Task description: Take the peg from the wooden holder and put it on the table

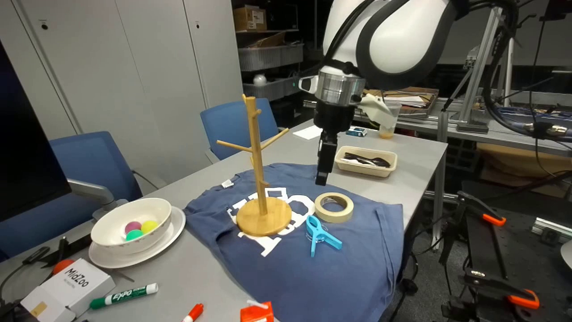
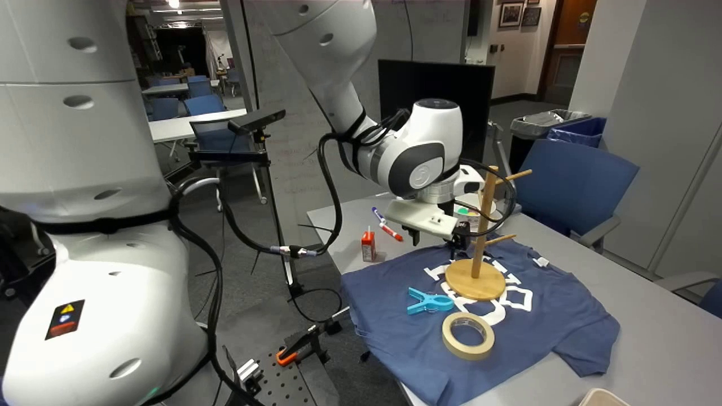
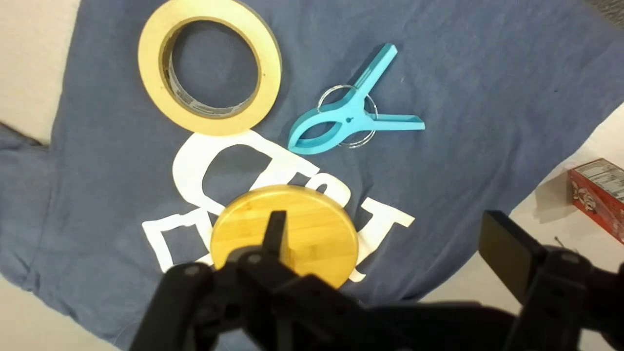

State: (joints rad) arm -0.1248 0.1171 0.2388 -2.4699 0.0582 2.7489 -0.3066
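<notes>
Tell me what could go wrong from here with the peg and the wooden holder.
The open gripper appears close to the wooden holder, so a sideways move might knock it over. The peg lies on the blue shirt, so a low grasp could pinch fabric with it. The tape roll sits beside the peg and might get nudged.

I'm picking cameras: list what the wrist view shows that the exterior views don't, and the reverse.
Only the wrist view looks down between the spread fingers of the black tool.
Only the exterior views show the round white bowl and the cross arms of the light wooden stand.
All share the blue plastic clip, round cream tape roll and navy cloth.
</notes>
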